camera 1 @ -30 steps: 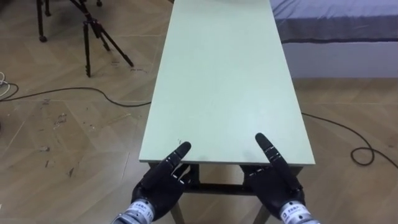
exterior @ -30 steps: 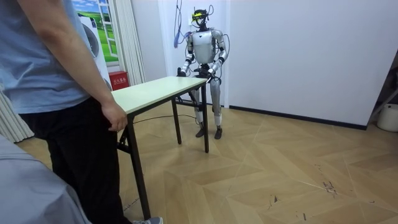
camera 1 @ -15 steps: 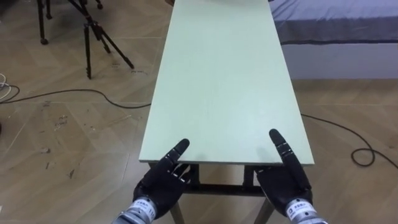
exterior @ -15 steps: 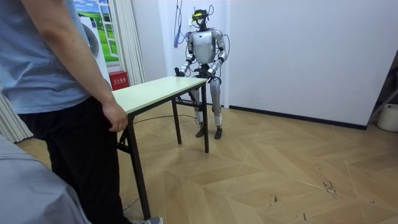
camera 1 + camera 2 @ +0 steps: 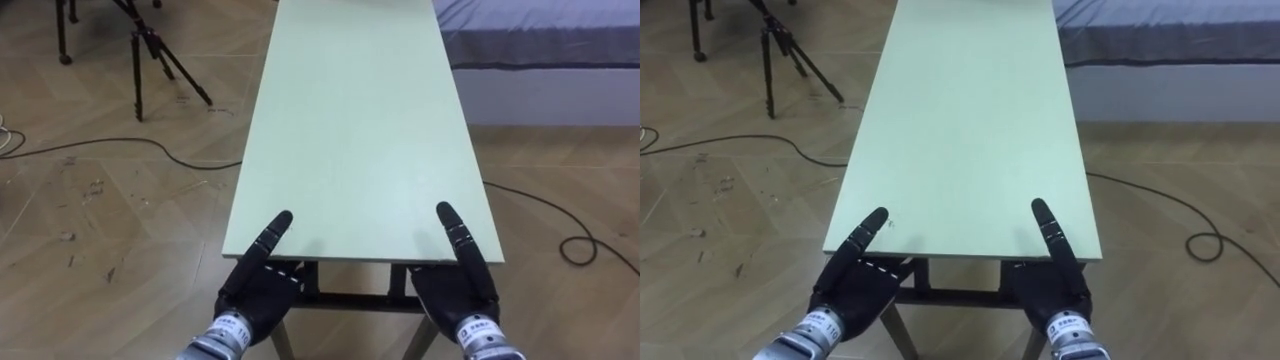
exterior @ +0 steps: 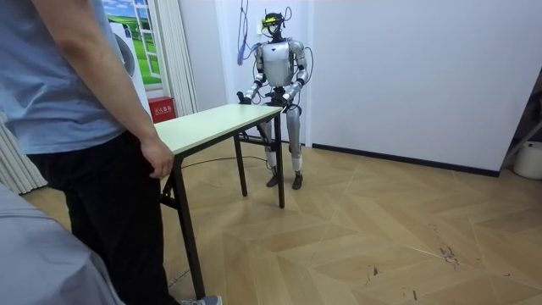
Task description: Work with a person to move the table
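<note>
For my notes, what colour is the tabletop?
Tabletop: plain pale green, clearest in the left eye view.

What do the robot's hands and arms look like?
The left hand and the right hand are black, like gloves, with tiny white marks along them. Each has a small white tag by a silver-grey wrist cuff. In the room view the arms are slim, pale silver near the shoulders and dark lower down.
</note>
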